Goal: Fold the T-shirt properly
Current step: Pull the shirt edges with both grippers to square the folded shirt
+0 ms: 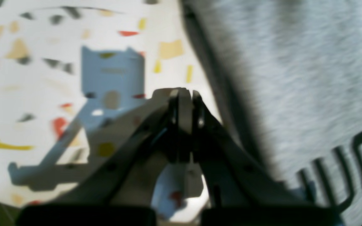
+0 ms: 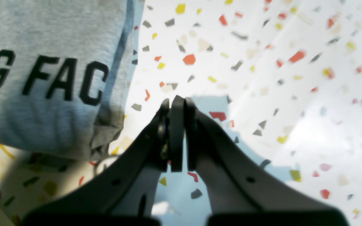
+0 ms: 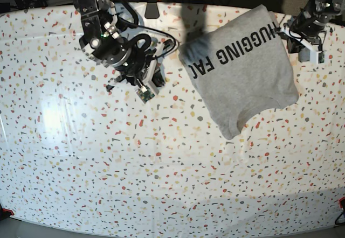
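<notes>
White terrazzo-speckled table (image 3: 108,168) filling the base view, multicolour flecks all over. Grey T-shirt (image 3: 242,68) lying folded into a rough rectangle at far right of table, skewed, black "HUGGING FAC" lettering face up along its far-left part, one narrower corner pointing toward the near side. Folded edge w/ a darker shadowed lip at the end of the lettering, seen close in right wrist view (image 2: 52,78); same fabric blurred across right of left wrist view (image 1: 294,78). Right arm at far left of table, cables round it, right gripper (image 2: 176,108) w/ jaws pressed together, nothing between them, hanging over bare table just beside shirt edge, not touching it. Left arm at far right corner, left gripper (image 1: 184,94) likewise closed tight and holding nothing, over bare table next to shirt's edge, its shadow on the surface.
</notes>
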You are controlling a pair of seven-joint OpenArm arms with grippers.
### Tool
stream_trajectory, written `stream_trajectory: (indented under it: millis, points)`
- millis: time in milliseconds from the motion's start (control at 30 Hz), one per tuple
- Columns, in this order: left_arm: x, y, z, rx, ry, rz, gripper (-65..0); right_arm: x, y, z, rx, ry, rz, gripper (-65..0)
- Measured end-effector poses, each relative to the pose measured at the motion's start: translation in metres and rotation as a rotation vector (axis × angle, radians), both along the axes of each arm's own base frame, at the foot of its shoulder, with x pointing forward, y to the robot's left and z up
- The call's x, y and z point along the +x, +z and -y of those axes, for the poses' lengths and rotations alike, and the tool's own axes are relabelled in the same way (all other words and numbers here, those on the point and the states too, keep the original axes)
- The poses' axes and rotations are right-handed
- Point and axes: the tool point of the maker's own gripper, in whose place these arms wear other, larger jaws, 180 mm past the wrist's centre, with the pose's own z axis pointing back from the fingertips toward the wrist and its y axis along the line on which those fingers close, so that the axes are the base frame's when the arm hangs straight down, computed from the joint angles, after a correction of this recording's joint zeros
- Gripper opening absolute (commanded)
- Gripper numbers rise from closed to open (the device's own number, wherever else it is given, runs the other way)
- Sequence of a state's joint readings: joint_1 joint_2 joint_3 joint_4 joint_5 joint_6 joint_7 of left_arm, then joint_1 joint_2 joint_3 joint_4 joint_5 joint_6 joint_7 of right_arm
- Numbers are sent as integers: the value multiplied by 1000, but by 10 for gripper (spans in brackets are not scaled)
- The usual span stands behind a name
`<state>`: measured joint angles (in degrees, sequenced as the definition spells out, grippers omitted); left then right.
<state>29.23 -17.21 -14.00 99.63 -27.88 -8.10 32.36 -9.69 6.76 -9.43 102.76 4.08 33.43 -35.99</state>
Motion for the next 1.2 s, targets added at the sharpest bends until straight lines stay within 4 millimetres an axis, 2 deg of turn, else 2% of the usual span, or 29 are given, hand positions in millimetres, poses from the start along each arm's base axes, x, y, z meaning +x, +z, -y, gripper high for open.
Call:
stream_trajectory:
  millis: [167, 300, 433, 500, 667, 800, 967, 1100, 1200]
  points:
    - [1, -3, 16, 7, 7, 36, -650, -4, -11, -15, 42, -3, -45, -650]
    - [8, 2, 19, 0, 5, 84, -650, -10, -8, -34, 66, 53, -48, -650]
    - [30, -6, 38, -42, -27, 91, -650, -20, -7, -55, 80, 114, -53, -650]
    - [46, -14, 48, -68, -40, 91, -650, -22, -6, -60, 84, 130, -52, -650]
    - [95, -22, 54, -104, -50, 128, -650, -22, -13, -49, 50, 108, -83, -650]
    - [121, -23, 63, -116, -95, 114, -650, -16, -14, -34, 39, 68, -81, -650]
    - [131, -20, 67, -108, -127, 77, -650, -14, -15, -31, 38, 55, -82, -650]
    - [131, -15, 58, -85, -156, 59, -650, -7, -12, -18, 34, 15, -69, -650]
    - [121, -12, 44, -74, -168, 17, -650, -1, -7, -9, 39, -13, -47, -650]
